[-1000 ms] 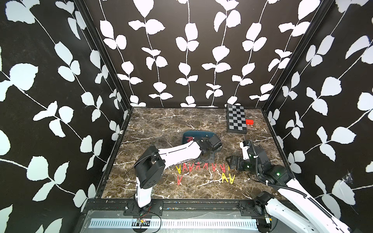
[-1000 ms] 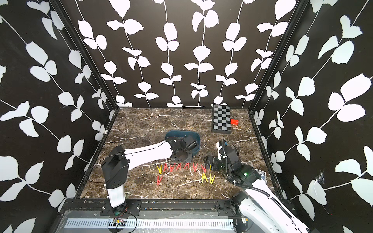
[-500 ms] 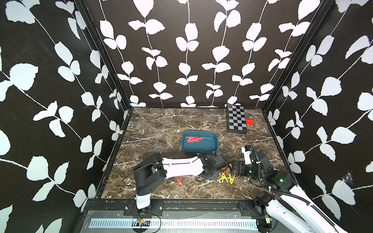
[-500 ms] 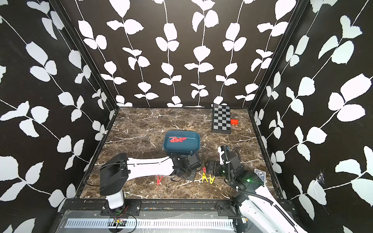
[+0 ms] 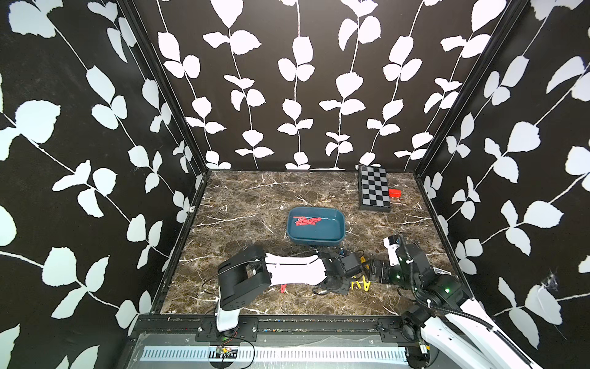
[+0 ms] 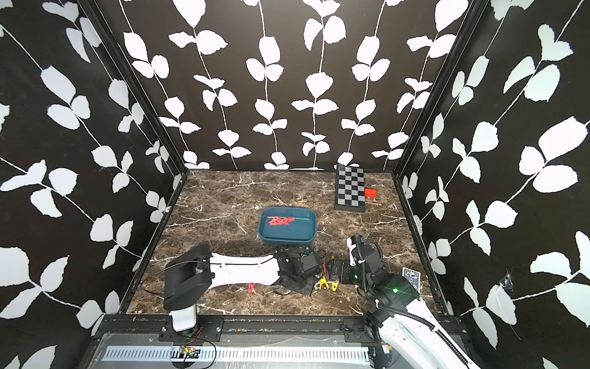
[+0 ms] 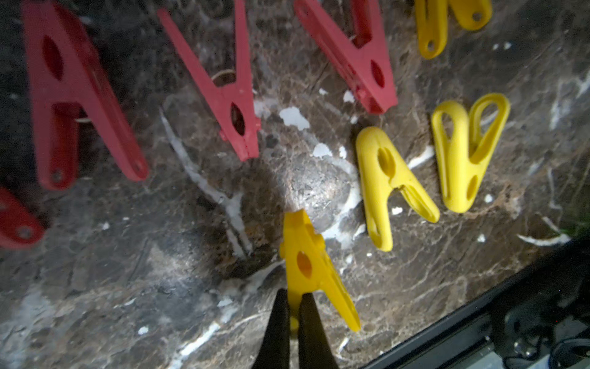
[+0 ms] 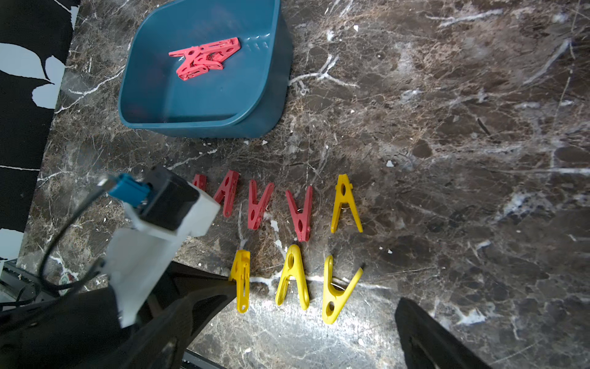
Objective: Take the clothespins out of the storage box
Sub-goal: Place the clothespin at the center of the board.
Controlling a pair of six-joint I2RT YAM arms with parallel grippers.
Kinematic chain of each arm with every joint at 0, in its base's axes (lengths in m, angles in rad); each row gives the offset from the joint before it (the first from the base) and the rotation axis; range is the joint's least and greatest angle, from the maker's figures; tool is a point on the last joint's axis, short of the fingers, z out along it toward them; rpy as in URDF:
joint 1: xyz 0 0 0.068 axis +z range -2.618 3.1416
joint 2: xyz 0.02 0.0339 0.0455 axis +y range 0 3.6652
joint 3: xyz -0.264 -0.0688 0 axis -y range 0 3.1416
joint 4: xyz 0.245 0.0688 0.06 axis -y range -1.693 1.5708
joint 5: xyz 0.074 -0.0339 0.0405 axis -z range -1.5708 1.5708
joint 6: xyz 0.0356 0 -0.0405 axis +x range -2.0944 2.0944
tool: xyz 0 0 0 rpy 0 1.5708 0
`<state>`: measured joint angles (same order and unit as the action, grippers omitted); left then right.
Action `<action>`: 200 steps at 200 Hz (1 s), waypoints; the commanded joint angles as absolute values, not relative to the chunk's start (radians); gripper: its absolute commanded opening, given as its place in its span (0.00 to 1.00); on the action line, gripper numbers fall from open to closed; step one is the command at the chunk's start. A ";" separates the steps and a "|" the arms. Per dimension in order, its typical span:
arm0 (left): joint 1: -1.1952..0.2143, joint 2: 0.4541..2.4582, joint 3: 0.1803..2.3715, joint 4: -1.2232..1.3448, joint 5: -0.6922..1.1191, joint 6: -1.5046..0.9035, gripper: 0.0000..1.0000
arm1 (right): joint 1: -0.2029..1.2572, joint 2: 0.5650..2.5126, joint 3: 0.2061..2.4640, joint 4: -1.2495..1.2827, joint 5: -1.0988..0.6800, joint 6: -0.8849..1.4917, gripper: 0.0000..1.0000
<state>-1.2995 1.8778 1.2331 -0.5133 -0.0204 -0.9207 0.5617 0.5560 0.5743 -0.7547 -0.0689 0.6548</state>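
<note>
The teal storage box (image 5: pixel 316 238) (image 6: pixel 287 239) (image 8: pixel 204 105) sits mid-table with a few red clothespins (image 5: pixel 306 221) (image 8: pixel 204 59) piled inside. In front of it, red clothespins (image 8: pixel 255 204) and yellow clothespins (image 8: pixel 293 278) (image 7: pixel 386 179) lie in rows on the marble. My left gripper (image 7: pixel 293 294) is shut on one leg of a yellow clothespin (image 7: pixel 306 265) (image 8: pixel 242 281), low over the table beside the yellow ones. My right gripper (image 8: pixel 316 294) (image 5: pixel 376 271) stands open just right of them, holding nothing.
A black-and-grey checkerboard box (image 5: pixel 373 188) and a small red block (image 5: pixel 395 193) lie at the back right. One red clothespin (image 5: pixel 283 288) lies under the left forearm. A patterned card (image 6: pixel 410 276) lies by the right arm. Patterned walls close in three sides.
The left arm has swung from the storage box to the front rows, carrying a yellow clothespin down near the table. The box now shows fully. The right gripper has stayed open.
</note>
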 commanded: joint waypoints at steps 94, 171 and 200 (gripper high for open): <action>-1.305 1.896 1.211 -0.542 -0.021 -0.934 0.16 | 0.558 0.543 0.561 -0.759 -0.081 0.673 0.99; -1.297 1.846 1.264 -0.619 -0.069 -0.896 0.30 | 0.558 0.586 0.571 -0.705 -0.093 0.684 0.99; -1.264 1.789 1.272 -0.644 -0.082 -0.875 0.41 | 0.557 0.629 0.596 -0.675 -0.096 0.686 0.99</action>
